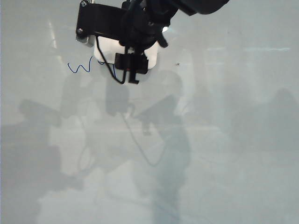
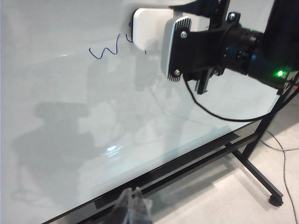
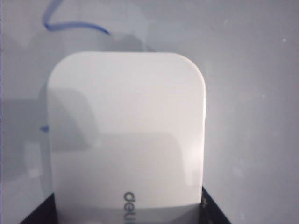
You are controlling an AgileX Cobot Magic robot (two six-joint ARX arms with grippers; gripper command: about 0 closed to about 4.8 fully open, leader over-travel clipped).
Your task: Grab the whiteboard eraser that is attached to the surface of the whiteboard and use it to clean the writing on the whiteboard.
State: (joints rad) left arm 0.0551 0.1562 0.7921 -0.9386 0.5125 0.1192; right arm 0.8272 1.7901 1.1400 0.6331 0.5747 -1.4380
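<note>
The whiteboard eraser (image 1: 124, 52) is being gripped across its sides by the right gripper (image 1: 120, 49), whose jaws are closed on it, and is being pressed flat against the whiteboard (image 1: 224, 140) over the right part of the blue writing (image 1: 80, 68). The right arm is being held reaching in from the upper edge of the exterior view, its wrist bent toward the board. The left gripper (image 2: 133, 207) is being shown only as a blurred tip near the board's lower edge, and it is closed and empty.
</note>
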